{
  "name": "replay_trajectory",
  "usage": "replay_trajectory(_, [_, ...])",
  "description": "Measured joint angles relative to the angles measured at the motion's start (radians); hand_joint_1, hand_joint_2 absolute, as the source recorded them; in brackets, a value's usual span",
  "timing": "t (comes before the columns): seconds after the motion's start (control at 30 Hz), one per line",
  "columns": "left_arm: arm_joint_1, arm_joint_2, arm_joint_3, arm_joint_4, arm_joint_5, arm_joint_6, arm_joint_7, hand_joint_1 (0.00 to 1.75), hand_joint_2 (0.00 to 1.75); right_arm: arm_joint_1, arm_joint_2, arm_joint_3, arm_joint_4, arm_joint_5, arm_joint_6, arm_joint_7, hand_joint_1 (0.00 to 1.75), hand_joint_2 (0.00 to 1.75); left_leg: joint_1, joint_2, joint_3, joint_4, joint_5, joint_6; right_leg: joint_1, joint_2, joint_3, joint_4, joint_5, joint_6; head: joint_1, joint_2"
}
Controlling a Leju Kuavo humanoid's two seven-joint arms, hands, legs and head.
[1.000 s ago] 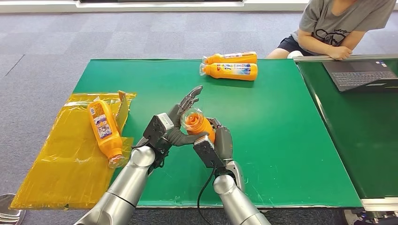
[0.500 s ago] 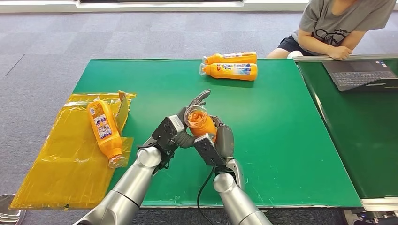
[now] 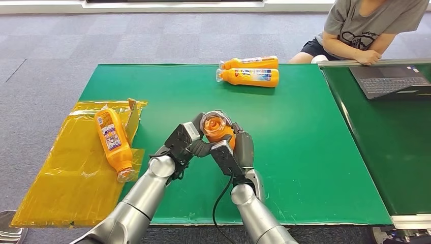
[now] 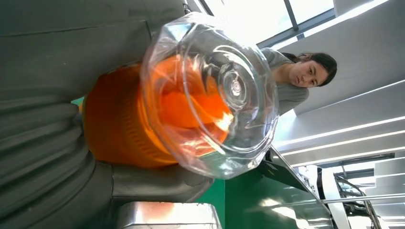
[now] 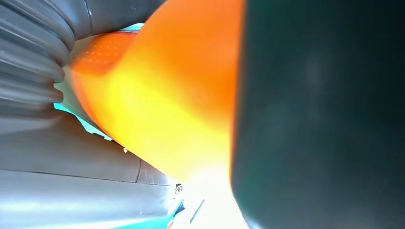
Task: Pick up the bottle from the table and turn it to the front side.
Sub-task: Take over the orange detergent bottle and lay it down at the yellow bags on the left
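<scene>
Bottle point(image 3: 215, 130) between both hands' fingers point(image 3: 199, 148) (clear cap up).

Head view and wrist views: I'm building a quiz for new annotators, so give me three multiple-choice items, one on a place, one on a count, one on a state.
1. Where does the bottle with the label facing up lie?
A. on the yellow sheet
B. on the laptop
C. on the floor

2. How many orange bottles lie at the table's far edge?
A. one
B. two
C. four

3. How is the held bottle supported?
A. lying on the table
B. by a person
C. gripped by both hands

Answers:
1 A: the labelled bottle rests on the yellow sheet.
2 B: a pair lies there.
3 C: the left hand and right hand grip the held bottle.
</scene>
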Motion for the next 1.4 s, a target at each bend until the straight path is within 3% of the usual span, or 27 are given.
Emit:
replay_trajectory(0.87, [-0.022,0.0,0.0,-0.001,0.006,-0.001,0.014,1.75,1.75,-0.014,0.0,0.001,-0.008,0.012,-0.004,0.015,1.75,1.75,0.0,0.0,0.0,0.0,0.0,0.0,0.0,0.0,0.0,0.0,0.0,0.0,0.0,0.0])
replay_trajectory(0.9, [-0.023,0.0,0.0,-0.001,0.006,-0.001,0.015,1.75,1.75,-0.014,0.0,0.001,-0.01,0.013,-0.004,0.017,1.43,1.75,0.0,0.0,0.0,0.0,0.0,0.0,0.0,0.0,0.0,0.0,0.0,0.0,0.0,0.0])
replay_trajectory(0.93, [-0.023,0.0,0.0,-0.001,0.007,-0.001,0.015,1.75,1.75,-0.014,0.0,0.001,-0.011,0.013,-0.004,0.017,0.99,1.75,0.0,0.0,0.0,0.0,0.0,0.0,0.0,0.0,0.0,0.0,0.0,0.0,0.0,0.0])
replay_trajectory(1.0, [-0.024,0.0,0.0,-0.001,0.01,-0.001,0.016,1.75,1.75,-0.014,0.0,0.001,-0.012,0.014,-0.003,0.018,0.12,0.87,0.0,0.0,0.0,0.0,0.0,0.0,0.0,0.0,0.0,0.0,0.0,0.0,0.0,0.0])
replay_trajectory(1.03, [-0.024,0.0,0.0,-0.001,0.011,-0.001,0.016,1.75,1.75,-0.014,0.0,0.001,-0.012,0.014,-0.002,0.02,0.0,0.44,0.0,0.0,0.0,0.0,0.0,0.0,0.0,0.0,0.0,0.0,0.0,0.0,0.0,0.0])
replay_trajectory(1.07, [-0.025,0.0,0.0,-0.002,0.012,-0.001,0.016,1.75,1.75,-0.014,0.0,0.001,-0.013,0.014,-0.002,0.021,0.0,0.0,0.0,0.0,0.0,0.0,0.0,0.0,0.0,0.0,0.0,0.0,0.0,0.0,0.0,0.0])
replay_trajectory(1.4, [-0.027,0.0,0.0,-0.007,0.012,0.003,0.018,1.75,1.75,-0.009,0.0,0.001,-0.028,0.016,0.003,0.035,0.0,0.0,0.0,0.0,0.0,0.0,0.0,0.0,0.0,0.0,0.0,0.0,0.0,0.0,0.0,0.0])
